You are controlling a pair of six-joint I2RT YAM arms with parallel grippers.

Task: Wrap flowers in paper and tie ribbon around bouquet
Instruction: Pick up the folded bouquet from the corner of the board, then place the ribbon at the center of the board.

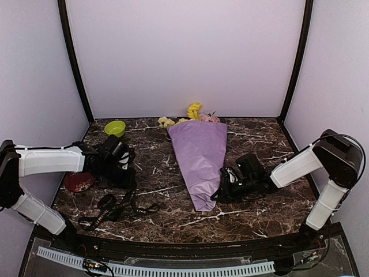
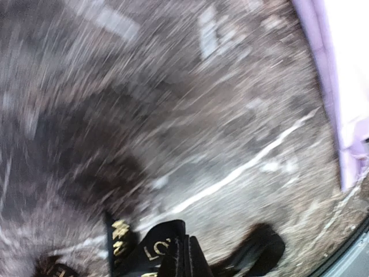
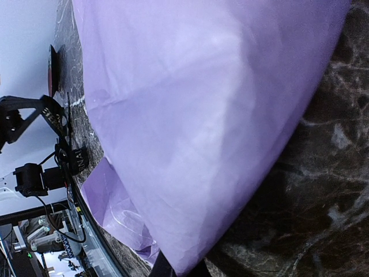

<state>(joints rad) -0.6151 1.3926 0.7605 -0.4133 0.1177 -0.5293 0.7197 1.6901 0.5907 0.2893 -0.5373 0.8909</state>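
The bouquet (image 1: 200, 156) lies mid-table, a cone of lilac paper (image 3: 202, 115) with its tip toward me. Yellow, cream and pink flowers (image 1: 194, 113) poke out of its far end. My right gripper (image 1: 222, 187) is shut on the paper's right edge near the tip; its dark fingertips (image 3: 167, 270) pinch the sheet at the bottom of the right wrist view. The black ribbon (image 1: 118, 208) with pale lettering lies coiled at the front left. My left gripper (image 1: 125, 173) is just above it, shut on a fold of ribbon (image 2: 147, 248). The left wrist view is motion-blurred.
A green bowl (image 1: 115, 128) stands at the back left. A dark red dish (image 1: 79, 182) sits under my left forearm. Lilac walls enclose the marble table (image 1: 259, 138) on three sides. A white slotted rail (image 1: 155, 268) runs along the near edge.
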